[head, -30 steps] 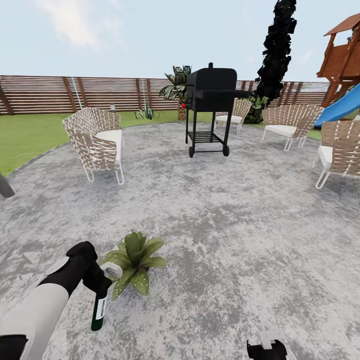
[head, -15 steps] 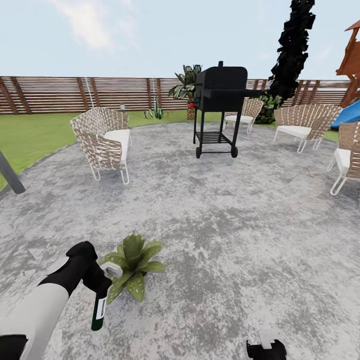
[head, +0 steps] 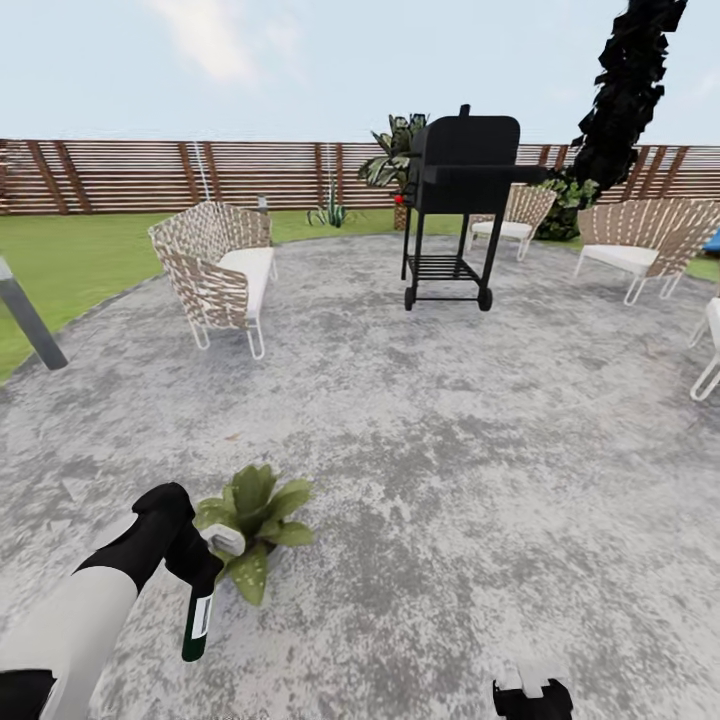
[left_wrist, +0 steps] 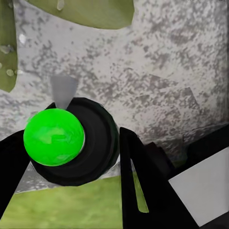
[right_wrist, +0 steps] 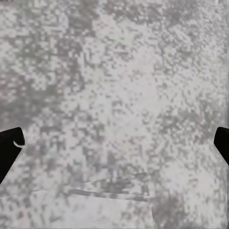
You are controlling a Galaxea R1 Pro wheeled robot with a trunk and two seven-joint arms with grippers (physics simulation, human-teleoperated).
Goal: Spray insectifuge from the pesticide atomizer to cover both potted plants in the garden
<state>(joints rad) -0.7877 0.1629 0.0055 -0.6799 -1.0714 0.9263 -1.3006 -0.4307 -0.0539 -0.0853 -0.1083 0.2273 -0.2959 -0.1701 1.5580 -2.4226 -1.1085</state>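
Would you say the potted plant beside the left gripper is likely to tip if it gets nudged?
Probably not easily: the potted plant sits low on flat paving, its rosette spreading wide. Its leaves look floppy and would likely bend first. It seems small and light, so it may slide.

Garden patio: fence (head: 150, 175), grill (head: 462, 190), chairs (head: 222, 270).

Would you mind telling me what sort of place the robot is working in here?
It looks like a back garden patio: grey mottled paving bordered by lawn, closed in by a brown slatted wooden fence, with woven chairs and a black barbecue grill set out on it.
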